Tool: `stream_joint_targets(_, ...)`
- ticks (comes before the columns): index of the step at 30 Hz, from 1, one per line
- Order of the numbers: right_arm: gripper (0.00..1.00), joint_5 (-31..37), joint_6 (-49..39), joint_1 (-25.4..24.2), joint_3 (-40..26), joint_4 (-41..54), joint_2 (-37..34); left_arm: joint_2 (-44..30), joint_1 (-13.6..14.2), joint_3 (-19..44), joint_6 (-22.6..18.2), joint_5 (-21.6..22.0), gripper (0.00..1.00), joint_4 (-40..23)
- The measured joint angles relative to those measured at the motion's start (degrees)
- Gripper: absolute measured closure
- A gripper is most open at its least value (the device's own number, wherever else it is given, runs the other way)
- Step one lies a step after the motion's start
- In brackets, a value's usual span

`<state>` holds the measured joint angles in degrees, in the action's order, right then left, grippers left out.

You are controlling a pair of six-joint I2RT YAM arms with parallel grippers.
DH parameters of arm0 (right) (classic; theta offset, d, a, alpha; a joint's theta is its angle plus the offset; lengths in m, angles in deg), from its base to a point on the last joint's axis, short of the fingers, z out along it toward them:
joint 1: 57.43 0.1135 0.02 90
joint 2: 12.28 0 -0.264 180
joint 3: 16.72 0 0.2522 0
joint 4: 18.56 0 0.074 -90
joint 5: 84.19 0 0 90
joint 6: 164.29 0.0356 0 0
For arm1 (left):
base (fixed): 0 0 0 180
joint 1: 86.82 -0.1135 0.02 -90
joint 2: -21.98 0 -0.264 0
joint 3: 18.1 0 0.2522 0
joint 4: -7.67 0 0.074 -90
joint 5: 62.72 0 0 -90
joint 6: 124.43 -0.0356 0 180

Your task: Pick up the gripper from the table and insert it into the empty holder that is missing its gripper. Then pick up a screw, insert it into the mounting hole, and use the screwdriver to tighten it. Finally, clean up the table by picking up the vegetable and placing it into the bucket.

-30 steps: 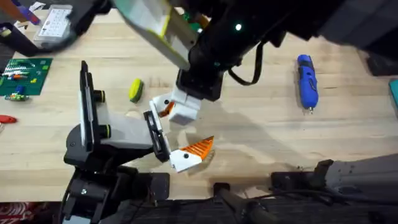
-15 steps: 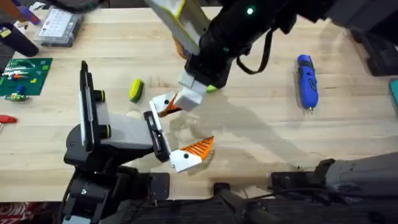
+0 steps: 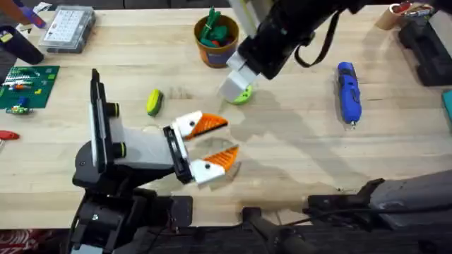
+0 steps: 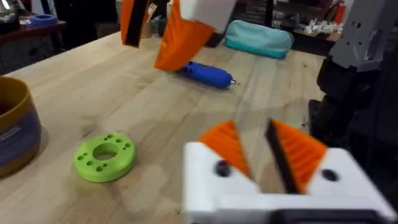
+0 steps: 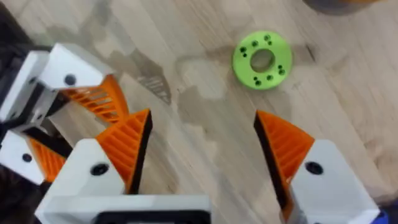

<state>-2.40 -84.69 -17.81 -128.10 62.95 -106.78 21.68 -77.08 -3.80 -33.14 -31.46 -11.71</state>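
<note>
We see the gripper [image 3: 205,125] now seated in the holder [image 3: 176,152]; the right gripper [image 5: 202,155], fingers spread empty, has moved away toward the bucket [image 3: 215,32].

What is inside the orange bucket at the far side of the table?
The bucket holds green and orange vegetable-like pieces that stick up above its rim. What lies deeper, under them, is covered and cannot be seen. The right arm hangs close beside the bucket, not over it.

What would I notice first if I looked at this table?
Probably the two orange ribbed fingers sticking out of the grey holder near the table's front. Behind them lies a bright green ring, under the right gripper, which is open. A blue screwdriver lies off to the right.
</note>
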Motion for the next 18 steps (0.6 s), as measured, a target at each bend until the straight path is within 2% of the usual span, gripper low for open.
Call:
stream_joint_targets(3, 0.005, 0.00, 1.58, -2.29, 0.01, 0.16, 0.00, 0.00, 0.00, 0.00, -0.27, 0.00, 0.865, 0.02)
stream_joint_targets(4, 0.005, -0.01, 1.96, -3.22, 0.08, 0.17, -0.01, 0.00, 0.00, 0.00, -0.46, 0.00, 0.964, 0.02)
stream_joint_targets(6, 0.006, 0.00, 2.84, -5.11, 0.69, 0.14, 0.04, 0.00, 0.00, 0.00, -0.42, 0.00, 0.994, 0.02)
stream_joint_targets(11, 0.006, 0.00, 5.08, -9.12, 4.04, 0.34, 0.03, 0.00, 0.00, 0.00, -0.42, 0.00, 0.995, 0.02)
stream_joint_targets(18, 0.005, -0.52, 5.96, -9.63, 4.44, 1.07, 0.03, 0.00, 0.00, 0.00, -0.42, 0.00, 0.996, 0.02)
